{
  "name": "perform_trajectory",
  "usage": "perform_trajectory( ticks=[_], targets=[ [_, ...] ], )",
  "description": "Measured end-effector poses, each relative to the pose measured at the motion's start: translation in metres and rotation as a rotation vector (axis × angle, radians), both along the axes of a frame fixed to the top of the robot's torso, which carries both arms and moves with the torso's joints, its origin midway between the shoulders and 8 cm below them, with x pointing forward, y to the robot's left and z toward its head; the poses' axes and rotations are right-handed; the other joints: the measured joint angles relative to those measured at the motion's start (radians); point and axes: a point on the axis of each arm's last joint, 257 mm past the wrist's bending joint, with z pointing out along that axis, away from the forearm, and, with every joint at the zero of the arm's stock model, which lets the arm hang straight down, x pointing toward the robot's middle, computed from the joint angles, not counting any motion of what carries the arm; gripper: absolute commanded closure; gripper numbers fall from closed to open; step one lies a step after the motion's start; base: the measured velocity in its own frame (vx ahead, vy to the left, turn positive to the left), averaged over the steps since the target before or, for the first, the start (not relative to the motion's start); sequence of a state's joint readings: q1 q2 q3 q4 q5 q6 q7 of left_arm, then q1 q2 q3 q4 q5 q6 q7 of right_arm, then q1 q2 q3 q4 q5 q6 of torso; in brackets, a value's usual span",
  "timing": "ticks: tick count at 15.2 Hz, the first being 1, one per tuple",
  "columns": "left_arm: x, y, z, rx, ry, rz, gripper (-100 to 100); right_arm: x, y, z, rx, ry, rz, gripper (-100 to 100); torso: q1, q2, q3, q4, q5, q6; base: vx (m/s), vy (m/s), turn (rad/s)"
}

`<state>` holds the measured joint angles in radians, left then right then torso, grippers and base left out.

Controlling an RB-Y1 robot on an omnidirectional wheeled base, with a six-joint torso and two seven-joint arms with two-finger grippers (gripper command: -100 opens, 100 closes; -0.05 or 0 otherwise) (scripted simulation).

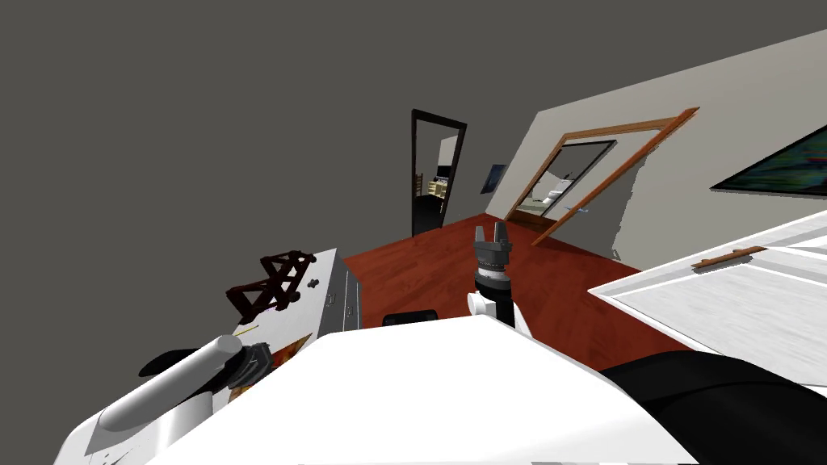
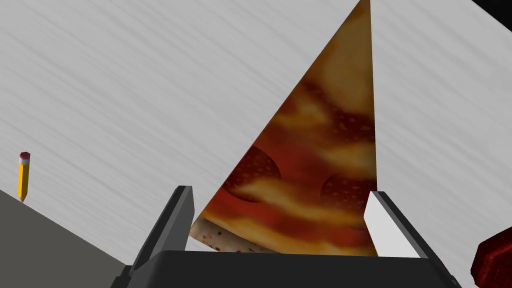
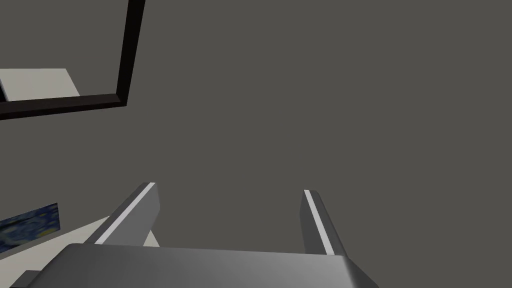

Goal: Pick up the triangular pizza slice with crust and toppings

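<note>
My left fingers point(image 2: 176, 217) are spread wide, straddling the crust end of the pizza slice point(image 2: 320, 165) and clamping nothing. The white surface point(image 2: 125, 90) carries the slice flat, its tip pointing away from me. A yellow pencil point(image 2: 23, 175) lies well apart. My right fingers point(image 3: 142, 207) are released too, over the red floor point(image 1: 436, 274).

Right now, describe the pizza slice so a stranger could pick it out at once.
Look at the white desk on my left, beside the dark red rack. The open left pincer straddles the pizza slice lying there: a flat orange-red triangle with pepperoni rounds, unlike the thin yellow pencil nearby.
</note>
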<state>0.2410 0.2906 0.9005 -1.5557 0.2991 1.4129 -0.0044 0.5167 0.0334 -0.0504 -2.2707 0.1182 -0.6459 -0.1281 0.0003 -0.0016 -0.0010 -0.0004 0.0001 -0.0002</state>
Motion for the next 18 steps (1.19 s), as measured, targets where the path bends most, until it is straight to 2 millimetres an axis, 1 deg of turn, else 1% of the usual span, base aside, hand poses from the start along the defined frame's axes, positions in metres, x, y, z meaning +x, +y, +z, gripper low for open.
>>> perform_trajectory(
  ticks=[7,9,10,16,17,18],
  targets=[
    [-0.027,-0.029,-0.011,-0.148,0.05,0.066,-100,0.0,0.0,0.0,0.0,0.0,0.0,0,0.0,0.0,0.0,0.0,0.0,0.0,0.009,0.026,-0.181],
    [-0.033,-0.039,-0.015,-0.193,0.064,0.085,-100,0.0,0.0,0.0,0.0,0.0,0.0,0,0.0,0.0,0.0,0.0,0.0,0.0,0.005,0.024,-0.1],
    [-0.034,-0.04,-0.015,-0.2,0.067,0.087,-100,0.0,0.0,0.0,0.0,0.0,0.0,0,0.0,0.0,0.0,0.0,0.0,0.0,-0.002,0.018,0.024],
    [-0.028,-0.047,-0.036,-0.201,0.067,0.079,-100,0.0,0.0,0.0,0.0,0.0,0.0,0,-0.001,0.001,0.001,0.0,0.0,-0.001,-0.007,0.015,0.018],
    [-0.028,-0.047,-0.036,-0.2,0.066,0.078,100,0.0,0.0,0.0,0.0,0.0,0.0,0,-0.001,0.001,0.001,0.0,0.0,-0.001,0.0,0.0,0.0],
    [-0.027,-0.047,-0.036,-0.2,0.065,0.079,100,0.0,0.0,0.0,0.0,0.0,0.0,0,-0.001,0.001,0.001,0.0,0.0,-0.001,0.0,0.0,0.0]
  ],
)
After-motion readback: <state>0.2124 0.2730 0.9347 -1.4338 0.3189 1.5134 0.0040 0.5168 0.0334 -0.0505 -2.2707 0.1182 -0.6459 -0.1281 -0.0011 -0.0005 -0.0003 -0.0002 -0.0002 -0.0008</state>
